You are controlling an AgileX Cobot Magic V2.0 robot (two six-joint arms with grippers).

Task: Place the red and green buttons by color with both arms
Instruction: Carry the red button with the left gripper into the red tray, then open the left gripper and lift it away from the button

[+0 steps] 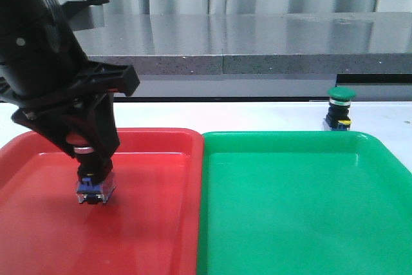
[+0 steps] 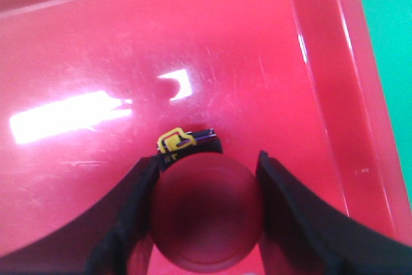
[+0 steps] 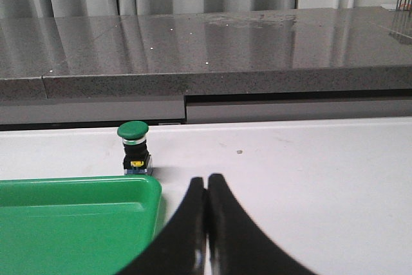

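Looking over the table from the front, you have the left gripper (image 1: 90, 159) down inside the red tray (image 1: 154, 223), its fingers clamped on either side of the red button (image 1: 95, 188), whose blue base sits at or just above the tray floor; contact with the floor cannot be told. In your left wrist view the dark-red cap (image 2: 207, 207) fills the gap between the two black fingers (image 2: 129, 217), with a small yellow tab (image 2: 172, 140) showing just past it against the glossy red tray (image 2: 96, 43). The green button (image 1: 339, 109) stands upright on the white table (image 1: 257, 115), just behind the far right corner of the green tray (image 1: 302, 223) and outside it. Your right wrist view shows that green button (image 3: 134, 149) beside the corner of the green tray (image 3: 71, 223), and the right gripper (image 3: 206, 223) well apart from it, its fingertips pressed together with nothing between them, over bare table (image 3: 309, 172).
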